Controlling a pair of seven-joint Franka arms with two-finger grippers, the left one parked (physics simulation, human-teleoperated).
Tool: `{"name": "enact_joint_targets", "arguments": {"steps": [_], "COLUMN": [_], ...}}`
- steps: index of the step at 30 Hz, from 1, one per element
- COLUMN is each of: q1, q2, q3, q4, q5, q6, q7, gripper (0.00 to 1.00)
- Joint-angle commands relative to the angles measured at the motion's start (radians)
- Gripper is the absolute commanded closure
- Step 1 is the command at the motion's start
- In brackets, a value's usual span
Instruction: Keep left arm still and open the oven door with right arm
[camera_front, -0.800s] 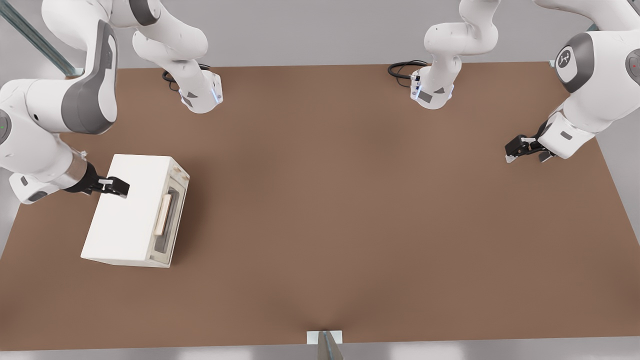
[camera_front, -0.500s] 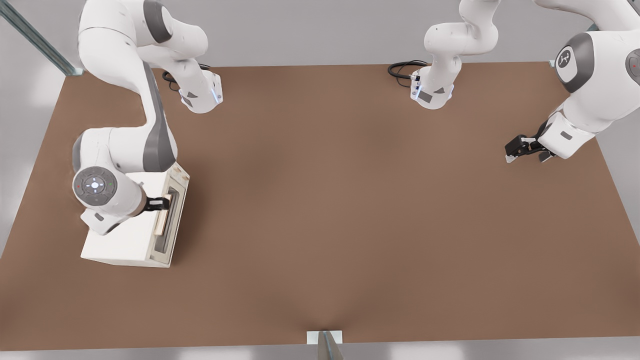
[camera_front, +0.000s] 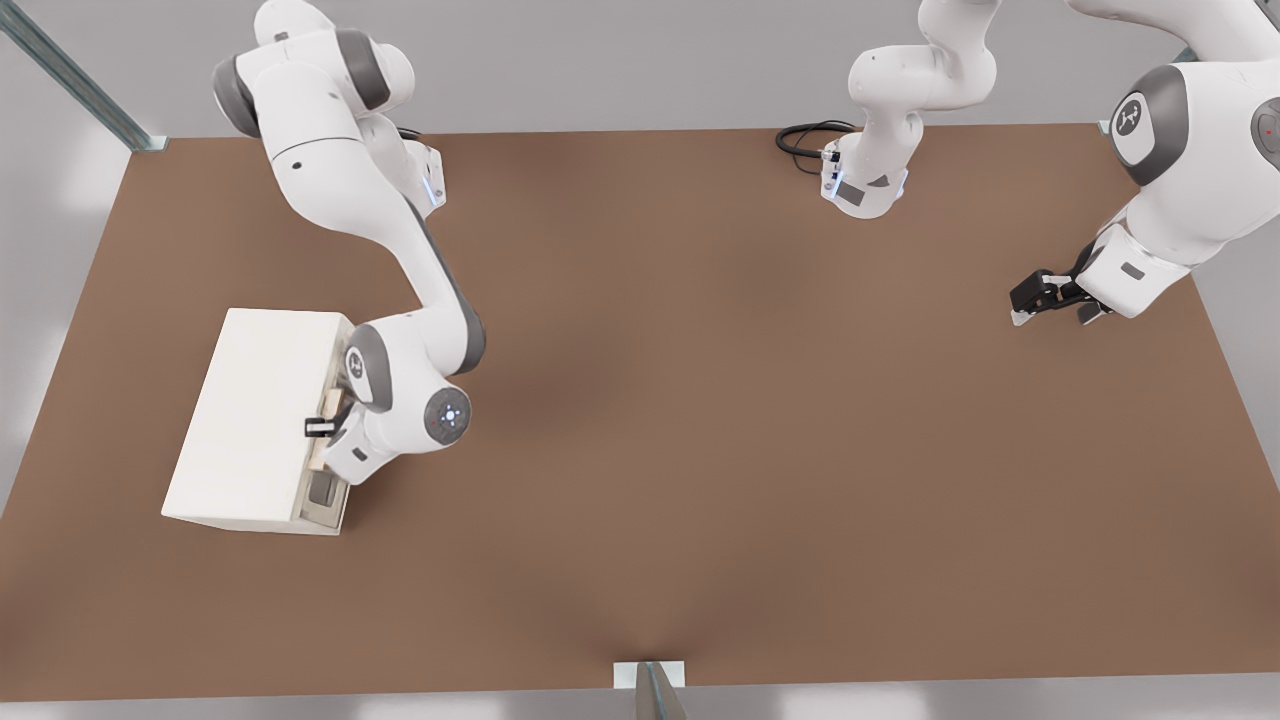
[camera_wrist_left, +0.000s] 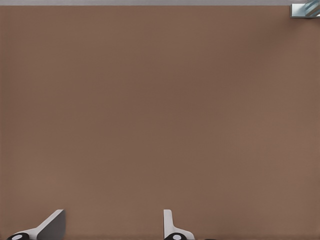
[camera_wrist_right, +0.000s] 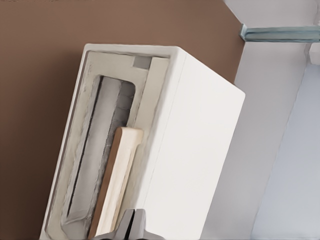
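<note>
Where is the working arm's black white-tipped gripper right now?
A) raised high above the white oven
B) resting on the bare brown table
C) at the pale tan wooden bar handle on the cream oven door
C: in the front view the gripper sits at the wooden bar handle of the oven door.

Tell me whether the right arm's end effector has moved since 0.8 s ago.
Yes. The end effector has crossed the oven top toward the front view's right and now sits at the door handle.
</note>
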Motion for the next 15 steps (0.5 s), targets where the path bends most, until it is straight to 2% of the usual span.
{"name": "enact_joint_targets", "arguments": {"steps": [1, 15], "q1": [-0.002, -0.018], "q2": [0.005, 0.034], "q3": [-0.001, 0.000], "q4": [0.001, -0.033], "q5": [-0.009, -0.006], "q6": [0.029, 0.026], "q7": [0.230, 0.230], "gripper": [1.00, 1.00]}}
